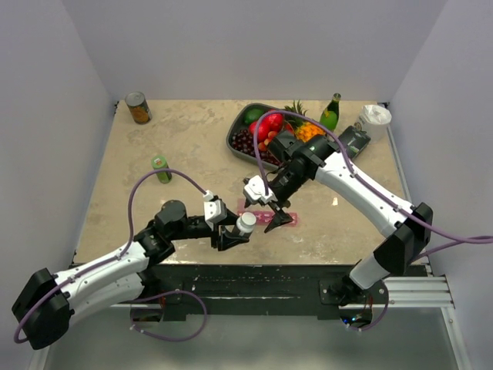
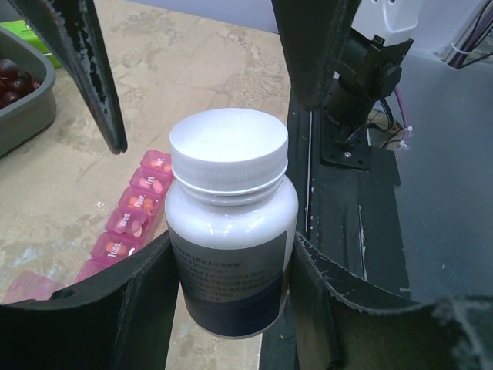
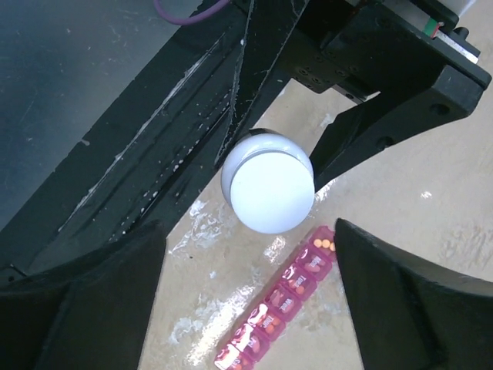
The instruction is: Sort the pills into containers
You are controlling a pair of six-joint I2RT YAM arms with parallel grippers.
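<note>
1. Overhead, the left gripper [image 1: 237, 235] clamped the white bottle [image 1: 246, 223]; the right gripper [image 1: 277, 219] hung wide open beside it.
2. The wrist views showed the pink containers [image 3: 281, 302] holding orange pills [image 3: 323, 244], on the table [image 3: 431, 208] below the bottle.

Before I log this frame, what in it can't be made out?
- Print on the bottle label: left wrist view, blurred.
- The pill organizer, lower end: left wrist view, behind the left gripper finger.
- Number of pills per compartment: right wrist view, too small, lids glare.
- The pill organizer's middle: top view, covered by the right gripper.
</note>
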